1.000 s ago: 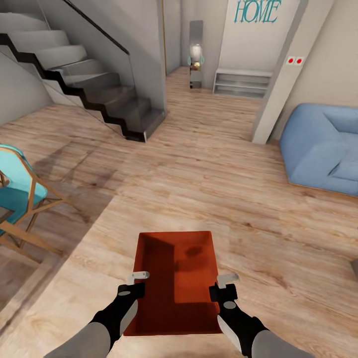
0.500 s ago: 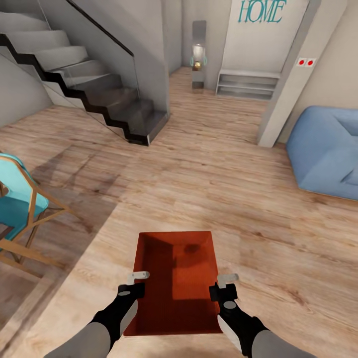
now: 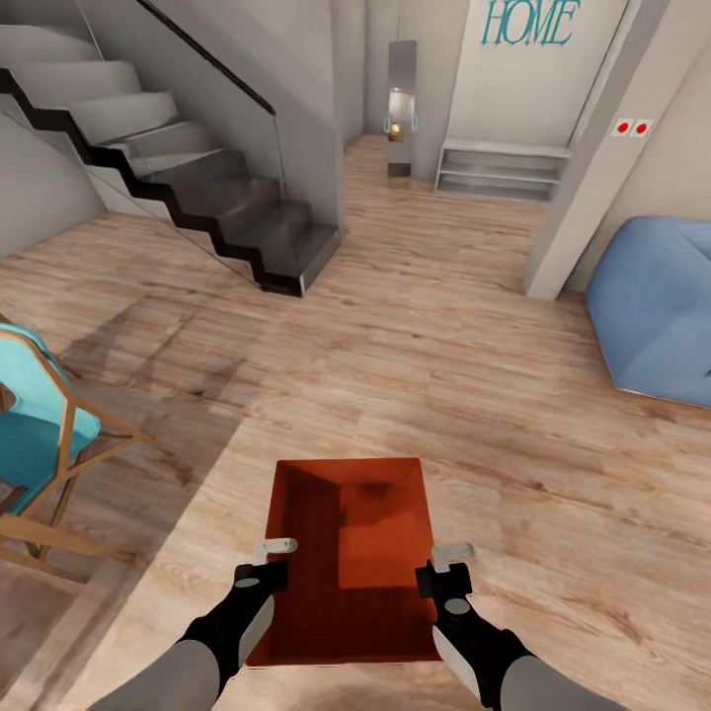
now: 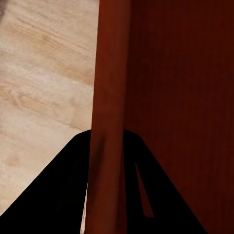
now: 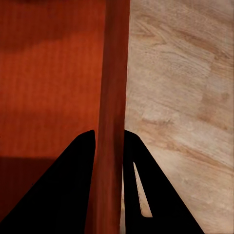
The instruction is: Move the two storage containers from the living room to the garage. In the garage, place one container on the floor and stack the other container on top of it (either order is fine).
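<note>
Bright, even, sharp renders; soft shadows darken the wood floor (image 3: 474, 326) beside the stairs (image 3: 188, 168).

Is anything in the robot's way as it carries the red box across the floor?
Nothing visible. The red box is held by the left gripper and right gripper, jaws clamped on its side walls. Bare wood floor stretches ahead; stairs, chair and sofa sit off to the sides.
</note>
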Motion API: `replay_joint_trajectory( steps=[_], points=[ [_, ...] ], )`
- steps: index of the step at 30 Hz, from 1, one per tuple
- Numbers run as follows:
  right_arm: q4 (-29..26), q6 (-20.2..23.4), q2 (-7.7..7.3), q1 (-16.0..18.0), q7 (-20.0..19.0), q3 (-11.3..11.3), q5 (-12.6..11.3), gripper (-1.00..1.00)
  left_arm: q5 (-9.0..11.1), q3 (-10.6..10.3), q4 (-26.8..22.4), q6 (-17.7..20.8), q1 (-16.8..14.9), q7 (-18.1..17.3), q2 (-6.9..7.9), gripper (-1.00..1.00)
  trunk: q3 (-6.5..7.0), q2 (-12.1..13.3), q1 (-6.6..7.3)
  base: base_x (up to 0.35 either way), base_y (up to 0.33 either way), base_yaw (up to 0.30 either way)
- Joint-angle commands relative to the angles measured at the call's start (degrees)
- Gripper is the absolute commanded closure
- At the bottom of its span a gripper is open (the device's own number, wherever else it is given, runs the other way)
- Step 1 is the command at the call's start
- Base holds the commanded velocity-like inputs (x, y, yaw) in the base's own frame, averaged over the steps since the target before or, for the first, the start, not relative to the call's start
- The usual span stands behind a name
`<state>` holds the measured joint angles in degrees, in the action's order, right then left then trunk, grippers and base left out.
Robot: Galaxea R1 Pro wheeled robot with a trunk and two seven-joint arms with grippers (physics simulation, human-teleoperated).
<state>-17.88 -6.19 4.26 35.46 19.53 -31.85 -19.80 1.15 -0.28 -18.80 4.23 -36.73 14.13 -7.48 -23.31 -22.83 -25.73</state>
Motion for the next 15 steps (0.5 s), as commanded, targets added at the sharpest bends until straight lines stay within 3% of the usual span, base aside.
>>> replay_joint_trajectory(
  steps=[1, 15],
  points=[
    [0.2, -0.4, -0.03, 0.1, 0.5, 0.4, -1.5, 1.0, -1.3, 0.1, -0.3, 0.4, 0.0, 1.1, 0.1, 1.0, -0.08, -0.1, -0.06, 0.287, 0.213, 0.0],
    [0.1, -0.3, 0.06, 0.1, 0.5, 0.5, -1.6, 1.0, -1.3, 0.1, -0.3, 0.4, 0.0, 1.1, 0.1, 1.0, -0.08, -0.1, -0.06, 0.287, 0.213, 0.0]
  ],
)
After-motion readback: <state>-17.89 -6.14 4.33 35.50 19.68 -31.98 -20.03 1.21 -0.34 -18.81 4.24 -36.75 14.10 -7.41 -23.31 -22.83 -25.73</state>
